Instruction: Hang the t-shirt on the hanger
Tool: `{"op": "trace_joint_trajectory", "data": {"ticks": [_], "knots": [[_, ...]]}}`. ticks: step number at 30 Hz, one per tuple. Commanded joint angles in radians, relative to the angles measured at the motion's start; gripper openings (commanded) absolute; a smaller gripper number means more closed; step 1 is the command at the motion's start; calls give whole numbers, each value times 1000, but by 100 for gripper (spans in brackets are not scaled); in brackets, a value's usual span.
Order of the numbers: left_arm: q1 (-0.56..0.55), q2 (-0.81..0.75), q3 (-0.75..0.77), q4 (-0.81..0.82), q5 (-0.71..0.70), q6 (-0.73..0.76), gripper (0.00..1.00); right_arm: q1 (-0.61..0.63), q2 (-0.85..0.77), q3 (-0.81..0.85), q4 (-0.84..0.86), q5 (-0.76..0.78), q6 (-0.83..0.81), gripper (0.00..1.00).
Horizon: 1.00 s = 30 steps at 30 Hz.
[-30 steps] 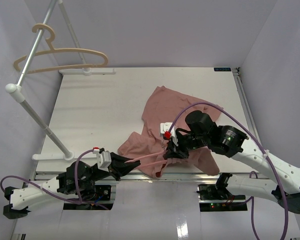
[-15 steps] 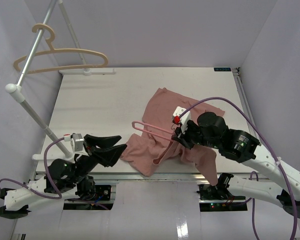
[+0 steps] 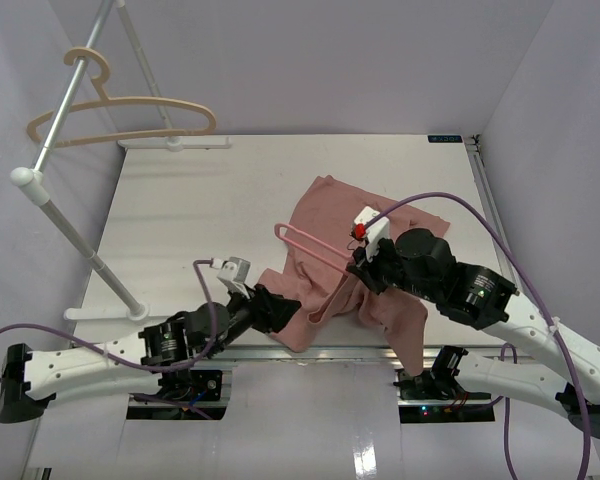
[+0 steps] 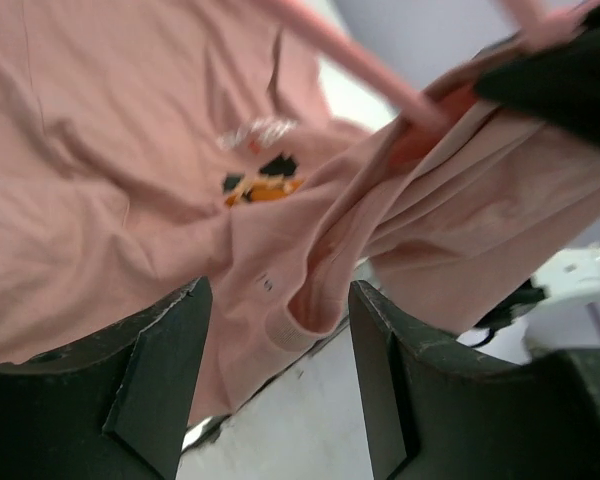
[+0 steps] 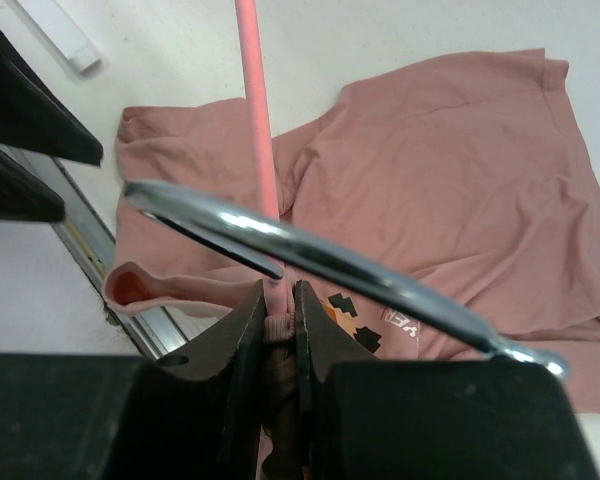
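Note:
The dusty-pink t-shirt (image 3: 325, 215) lies crumpled on the table at centre right. My right gripper (image 3: 359, 263) is above it, shut on the thin pink hanger (image 3: 315, 246) together with a ribbed fold of the shirt. In the right wrist view the pink bar (image 5: 255, 120) runs up from the shut gripper (image 5: 279, 310), the metal hook (image 5: 320, 260) crosses in front, and the shirt (image 5: 450, 170) lies below. My left gripper (image 3: 277, 309) is open at the shirt's near edge. In the left wrist view a rolled hem (image 4: 302, 318) sits between the fingers (image 4: 150, 380), and the orange print (image 4: 265, 187) shows further in.
A thicker beige hanger (image 3: 120, 112) hangs on the metal rack (image 3: 68, 225) along the table's left side. The rack's white foot (image 3: 105, 313) lies close to the left arm. The shirt's near edge is at the table's front rail (image 3: 310, 350).
My left gripper let go of the hanger's end, drew back to the left, then came right to the shirt's near edge, open. My right gripper carried the hanger up and away.

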Motion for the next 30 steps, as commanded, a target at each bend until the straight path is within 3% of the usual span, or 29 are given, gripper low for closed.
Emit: {"op": "trace_joint_trajectory", "data": {"ticks": [1,6,13,16,24,30], "knots": [[-4,215,70,22,56,-109,67,0,-10,-14,104,22,19,8],[-4,353,98,45,60,-133,65,2,-27,-36,116,17,19,8],[-3,385,71,166,112,-134,59,2,-45,-49,115,13,19,8],[-3,404,77,161,133,-139,49,1,-46,-54,116,11,19,8],[-3,414,60,161,165,-126,0,1,-57,-71,124,23,19,8],[-2,344,104,13,50,-108,0,0,-87,-71,113,35,19,8]]}}
